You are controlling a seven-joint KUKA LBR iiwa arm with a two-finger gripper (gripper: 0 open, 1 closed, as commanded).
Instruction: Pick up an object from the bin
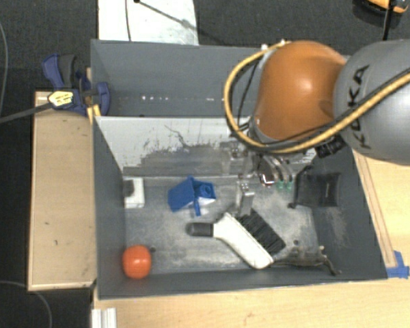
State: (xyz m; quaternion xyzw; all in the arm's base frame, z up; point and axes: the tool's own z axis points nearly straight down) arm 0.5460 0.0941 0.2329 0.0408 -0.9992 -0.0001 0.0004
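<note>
**EDITOR:** Which thing matters here?

**PHOTOGRAPHER:** A white-handled brush (240, 243) with black bristles, lying flat on the floor of the grey bin (164, 157). Its long axis runs on a slant, from upper left down to lower right as the camera sees it. The bristle block sits along its upper-right flank.

**EDITOR:** And the gripper?

**PHOTOGRAPHER:** The gripper (246, 203) hangs just past the brush's middle, on the far-wall side, beneath the arm's orange cover (297, 91). From the gripper, the brush lies close by on the near side. Whether the gripper is spread or pressed together I cannot tell, nor whether it touches the brush. In my judgement, a hold across the handle's narrow width, square to that slant, would suit best.

**EDITOR:** What lies around the brush?

**PHOTOGRAPHER:** A short black cylinder (199, 229) lies at its upper-left end, touching or nearly so. A blue crumpled piece (190, 195) lies up and left of it, with a white block (133, 192) farther left. An orange ball (137, 262) sits well apart to the lower left. A black box (321, 190) stands to the upper right. A thin dark tool (307, 258) lies just beside the lower-right end.
</note>
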